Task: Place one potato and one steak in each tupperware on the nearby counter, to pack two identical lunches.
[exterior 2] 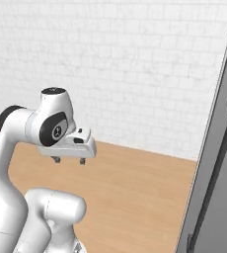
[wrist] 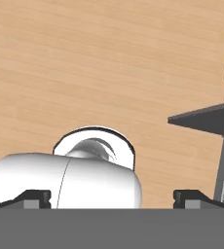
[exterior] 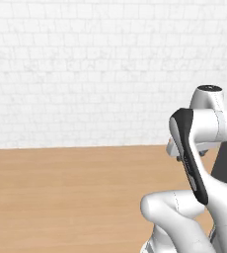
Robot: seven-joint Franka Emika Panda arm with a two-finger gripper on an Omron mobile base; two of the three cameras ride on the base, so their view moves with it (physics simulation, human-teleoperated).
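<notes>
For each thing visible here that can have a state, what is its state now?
pincer: open, holding nothing, hanging above the wood surface.
wood surface: bare where it shows.
dark grey door: upright at the right; open or closed, I cannot tell.
door handle: untouched, apart from the pincer.

The left base view looks forward and down from behind the arm, which fills its lower right, onto the wood-grain surface (exterior: 61, 197) and the white brick wall (exterior: 86, 64). The right base view faces the same surface and wall, arm at lower left, a dark grey panel (exterior 2: 219, 173) along its right edge. The hand view looks closely down on the wood.
</notes>
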